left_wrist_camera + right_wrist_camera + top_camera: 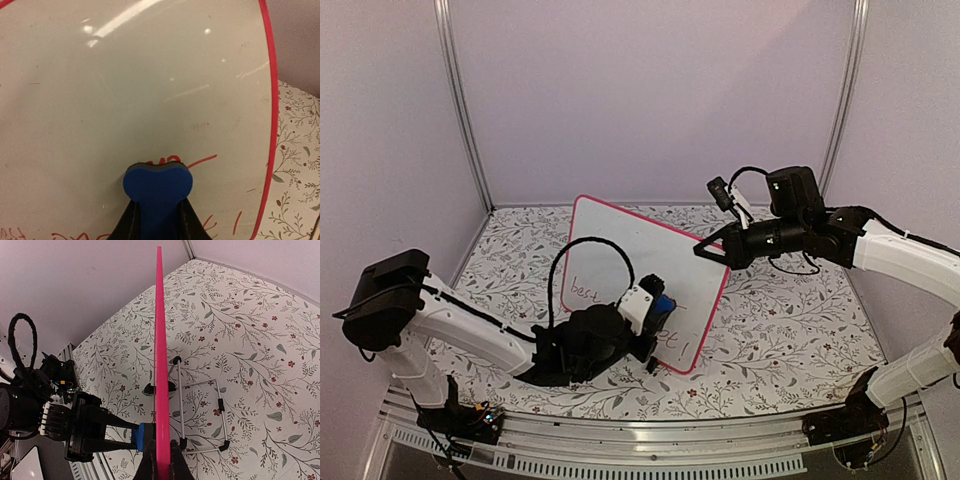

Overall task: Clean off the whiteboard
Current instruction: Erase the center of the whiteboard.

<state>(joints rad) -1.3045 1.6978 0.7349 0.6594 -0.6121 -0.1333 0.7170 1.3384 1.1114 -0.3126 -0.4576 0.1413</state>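
Note:
The whiteboard [640, 255] stands tilted on the floral table, pink-framed, with red handwriting [585, 291] low on its face. My left gripper [658, 312] is shut on a blue eraser [664, 304] and holds it flat against the lower part of the board. In the left wrist view the eraser [157, 186] covers part of a red word [172, 160] on the whiteboard [150, 85]. My right gripper [704, 250] is shut on the board's upper right edge. From the right wrist, the pink frame [160, 365] runs edge-on between the fingers [150, 467].
A wire stand [200, 415] with black feet props the board from behind. Pale enclosure walls and two metal posts [465, 110] close in the back and sides. The left arm's cable loop [595, 250] hangs in front of the board.

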